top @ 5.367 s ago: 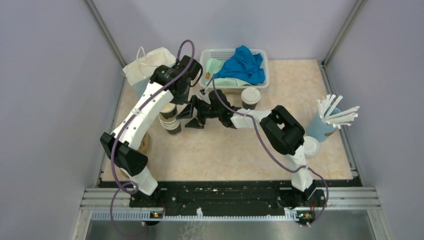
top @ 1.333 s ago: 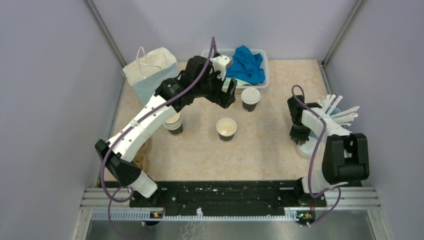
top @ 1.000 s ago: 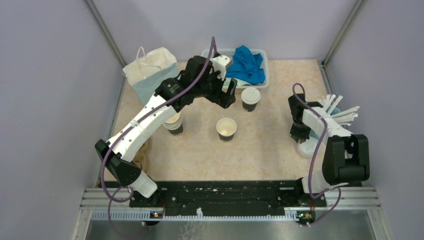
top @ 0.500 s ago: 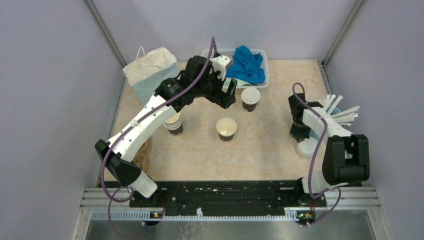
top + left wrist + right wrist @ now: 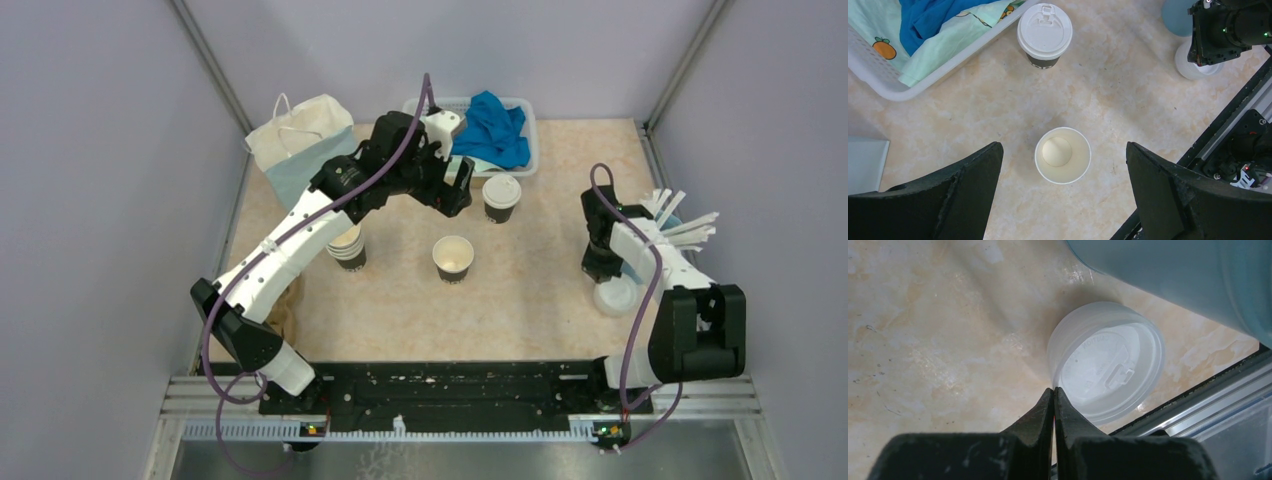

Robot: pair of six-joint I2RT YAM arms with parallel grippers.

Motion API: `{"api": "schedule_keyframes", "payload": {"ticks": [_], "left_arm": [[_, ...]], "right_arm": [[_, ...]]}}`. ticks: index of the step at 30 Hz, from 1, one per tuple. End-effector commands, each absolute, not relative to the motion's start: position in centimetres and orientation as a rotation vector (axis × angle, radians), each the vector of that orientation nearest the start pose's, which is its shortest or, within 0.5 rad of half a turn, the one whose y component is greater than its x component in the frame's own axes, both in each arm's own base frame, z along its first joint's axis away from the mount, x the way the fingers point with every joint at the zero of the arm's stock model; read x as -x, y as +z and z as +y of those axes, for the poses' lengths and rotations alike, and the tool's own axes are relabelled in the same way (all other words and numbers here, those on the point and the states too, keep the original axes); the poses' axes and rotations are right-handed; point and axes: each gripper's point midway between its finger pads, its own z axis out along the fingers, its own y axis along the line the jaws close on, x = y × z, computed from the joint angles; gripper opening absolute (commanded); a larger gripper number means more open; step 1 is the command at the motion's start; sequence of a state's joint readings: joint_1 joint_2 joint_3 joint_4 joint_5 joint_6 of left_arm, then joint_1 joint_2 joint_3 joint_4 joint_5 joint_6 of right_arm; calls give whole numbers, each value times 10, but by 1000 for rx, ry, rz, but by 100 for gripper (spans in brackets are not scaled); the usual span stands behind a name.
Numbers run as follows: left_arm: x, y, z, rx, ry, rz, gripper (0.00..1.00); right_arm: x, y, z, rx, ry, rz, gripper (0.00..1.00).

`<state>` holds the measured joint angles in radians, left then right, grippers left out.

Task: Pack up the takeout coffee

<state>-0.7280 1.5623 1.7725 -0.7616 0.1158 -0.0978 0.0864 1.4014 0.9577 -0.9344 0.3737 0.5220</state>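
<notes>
step: lid pickup | R gripper (image 5: 1054,390) fingers pressed tgthr at round white plastic lid (image 5: 1108,370) rim | L gripper (image 5: 1063,147) spread above open white paper cup (image 5: 1063,155) | nxt: lid onto cup

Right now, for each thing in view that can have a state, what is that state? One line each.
Middle cup: upright, lid off, empty.
Far cup: upright, lid on.
Cup stack: upright, nested, no lid.
Loose lid: lying upside down, on no cup.
Left gripper: open, above the middle cup.
Right gripper: shut, tips at the loose lid's rim.
</notes>
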Motion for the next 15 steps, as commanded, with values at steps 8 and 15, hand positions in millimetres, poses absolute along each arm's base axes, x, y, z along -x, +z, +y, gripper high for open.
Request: {"api": "schedule_keyframes", "payload": {"ticks": [8, 15], "left_arm": [[-314, 335, -312, -741, -621, 1993, 99], [-315, 335, -311, -740, -620, 1994, 99]], "right_arm": [[-250, 73, -19, -657, -356, 2741, 14], [-248, 71, -22, -652, -372, 2748, 21]]}}
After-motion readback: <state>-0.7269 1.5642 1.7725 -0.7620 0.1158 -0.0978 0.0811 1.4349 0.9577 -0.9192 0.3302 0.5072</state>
